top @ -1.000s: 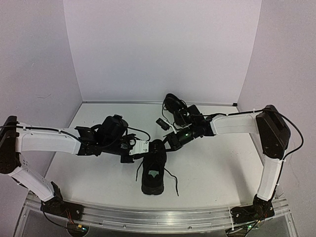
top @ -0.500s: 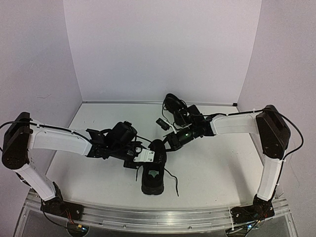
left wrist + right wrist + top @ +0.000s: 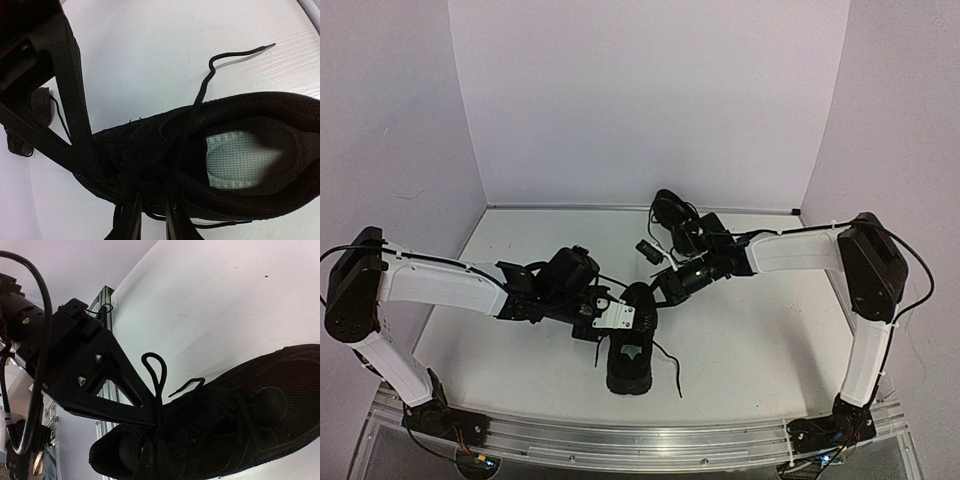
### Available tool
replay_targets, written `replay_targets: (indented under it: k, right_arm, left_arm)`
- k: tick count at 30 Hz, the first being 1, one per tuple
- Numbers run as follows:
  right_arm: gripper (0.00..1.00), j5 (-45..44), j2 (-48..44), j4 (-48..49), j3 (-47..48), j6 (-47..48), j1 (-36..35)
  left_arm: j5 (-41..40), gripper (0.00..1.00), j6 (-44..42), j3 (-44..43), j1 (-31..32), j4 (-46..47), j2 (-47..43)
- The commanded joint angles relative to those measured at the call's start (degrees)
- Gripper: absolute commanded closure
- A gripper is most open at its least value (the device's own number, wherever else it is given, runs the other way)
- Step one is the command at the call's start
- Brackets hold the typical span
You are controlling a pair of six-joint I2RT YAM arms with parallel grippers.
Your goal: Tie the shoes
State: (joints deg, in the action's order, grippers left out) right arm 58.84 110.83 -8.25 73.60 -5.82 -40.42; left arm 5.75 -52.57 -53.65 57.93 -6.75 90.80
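Observation:
One of the shoes (image 3: pixel 628 360) lies in the middle of the table, heel toward me, its pale insole (image 3: pixel 240 160) showing. The other shoe (image 3: pixel 670 212) lies farther back. My left gripper (image 3: pixel 623 316) is at the near shoe's left side. Its fingertips (image 3: pixel 150 197) stand a little apart at the lacing, bare table shows between them, and a lace strand crosses the gap. My right gripper (image 3: pixel 658 290) is over the toe end, shut (image 3: pixel 159 440) on a lace loop (image 3: pixel 155 365) that stands up from the shoe (image 3: pixel 260 420). A loose lace end (image 3: pixel 240 52) trails on the table.
A small black part of my right gripper shows between the two shoes. Another lace end (image 3: pixel 670 368) curls on the table right of the near shoe. Pale walls close in the table (image 3: pixel 760 340) on the left, back and right. A metal rail (image 3: pixel 650 440) runs along the near edge.
The left arm has swung right and brought its gripper up against the near shoe, then held still. The right arm and its lace loop have not moved.

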Motion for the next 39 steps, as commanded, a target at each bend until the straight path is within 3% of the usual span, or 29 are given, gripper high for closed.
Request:
replay_targets:
  k: [1, 10, 18, 28, 39]
  right_arm:
    - [1.00, 1.1, 1.1, 0.1, 1.6, 0.0, -0.1]
    - [1.00, 1.0, 1.2, 0.1, 1.7, 0.0, -0.1]
    - [1.00, 1.0, 1.2, 0.1, 1.8, -0.1, -0.1]
    - [1.00, 0.9, 1.5, 0.2, 2.0, -0.4, -0.1]
    - [1.00, 0.8, 0.3, 0.3, 1.9, -0.9, -0.1]
  left_arm:
    - [-1.0, 0.81, -0.6, -2.0, 0.5, 3.5, 0.3]
    - [-1.4, 0.86, -1.0, -2.8, 0.5, 2.5, 1.4]
    - [-1.7, 1.00, 0.9, -3.1, 0.8, 3.4, 1.0]
    - [0.1, 1.00, 5.3, -1.5, 1.0, 2.4, -4.4]
    - [-0.9, 1.00, 8.8, -3.1, 1.0, 4.3, -1.1]
